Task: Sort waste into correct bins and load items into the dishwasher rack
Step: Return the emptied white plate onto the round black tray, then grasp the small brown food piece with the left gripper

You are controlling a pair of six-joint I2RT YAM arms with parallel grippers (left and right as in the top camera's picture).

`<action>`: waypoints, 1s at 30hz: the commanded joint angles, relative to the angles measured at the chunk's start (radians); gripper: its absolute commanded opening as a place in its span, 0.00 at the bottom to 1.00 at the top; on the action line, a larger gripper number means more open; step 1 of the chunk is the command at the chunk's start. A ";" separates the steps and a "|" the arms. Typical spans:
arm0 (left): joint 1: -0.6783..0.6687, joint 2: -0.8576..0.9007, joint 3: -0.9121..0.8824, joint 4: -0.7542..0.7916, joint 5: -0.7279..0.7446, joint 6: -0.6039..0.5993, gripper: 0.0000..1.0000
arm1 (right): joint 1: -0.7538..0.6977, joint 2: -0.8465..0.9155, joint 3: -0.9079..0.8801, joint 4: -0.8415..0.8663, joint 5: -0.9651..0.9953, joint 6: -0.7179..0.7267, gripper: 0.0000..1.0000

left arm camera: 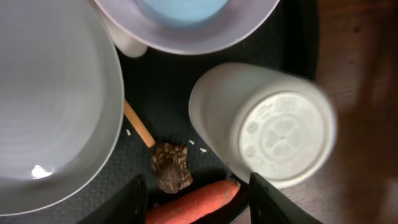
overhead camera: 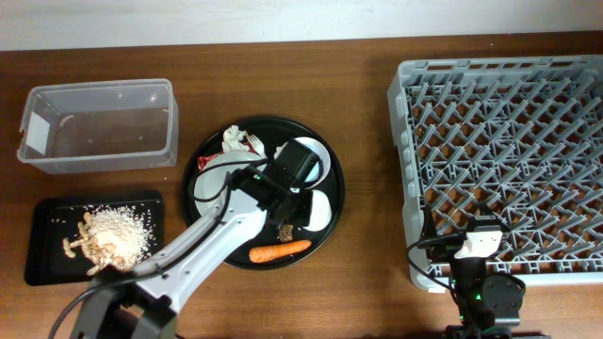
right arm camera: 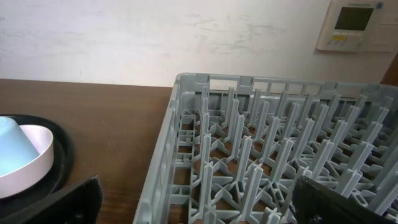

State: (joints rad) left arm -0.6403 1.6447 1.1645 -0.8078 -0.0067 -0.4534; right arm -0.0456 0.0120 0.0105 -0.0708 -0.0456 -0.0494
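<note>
Hovering open and empty over the brown lump point(overhead camera: 280, 251) on the round black tray point(overhead camera: 332, 222), the left gripper point(left arm camera: 198, 188) seems mid scrap-sorting: next lower, pinch it; the right gripper point(right arm camera: 199, 202) idles spread, empty.

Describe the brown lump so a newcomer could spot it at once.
Find the round black tray in the middle of the overhead view. At its near edge lies an orange carrot; just beyond it, left of the white cup, sits the brown lump. It is the only dark, rough piece there.
</note>
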 commanded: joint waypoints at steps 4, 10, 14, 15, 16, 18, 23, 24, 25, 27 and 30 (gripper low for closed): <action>-0.003 0.108 0.013 -0.003 -0.009 0.007 0.45 | -0.007 -0.006 -0.005 -0.005 0.005 0.001 0.99; -0.003 0.132 0.011 -0.017 -0.019 0.005 0.46 | -0.007 -0.006 -0.005 -0.005 0.005 0.001 0.99; -0.004 0.158 0.010 -0.016 -0.019 -0.006 0.46 | -0.007 -0.006 -0.005 -0.005 0.005 0.001 0.99; -0.005 0.169 0.008 -0.015 -0.019 -0.007 0.46 | -0.007 -0.006 -0.005 -0.005 0.005 0.001 0.99; -0.006 0.180 0.006 -0.014 -0.019 -0.010 0.46 | -0.007 -0.006 -0.005 -0.005 0.005 0.001 0.99; -0.006 0.204 0.002 -0.005 -0.019 -0.014 0.46 | -0.007 -0.006 -0.005 -0.005 0.005 0.001 0.99; -0.006 0.220 0.001 0.023 -0.016 -0.025 0.46 | -0.007 -0.006 -0.005 -0.005 0.005 0.001 0.99; -0.006 0.220 0.001 0.029 -0.016 -0.025 0.46 | -0.007 -0.006 -0.005 -0.005 0.005 0.001 0.99; -0.006 0.220 0.001 0.033 -0.016 -0.025 0.46 | -0.007 -0.006 -0.005 -0.005 0.005 0.001 0.99; -0.006 0.227 0.001 0.029 -0.015 -0.025 0.46 | -0.007 -0.006 -0.005 -0.005 0.005 0.001 0.99; -0.006 0.241 0.001 0.024 -0.015 -0.025 0.46 | -0.007 -0.006 -0.005 -0.005 0.005 0.001 0.99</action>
State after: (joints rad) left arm -0.6407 1.8576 1.1690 -0.7788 -0.0147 -0.4656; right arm -0.0456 0.0120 0.0105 -0.0708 -0.0456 -0.0494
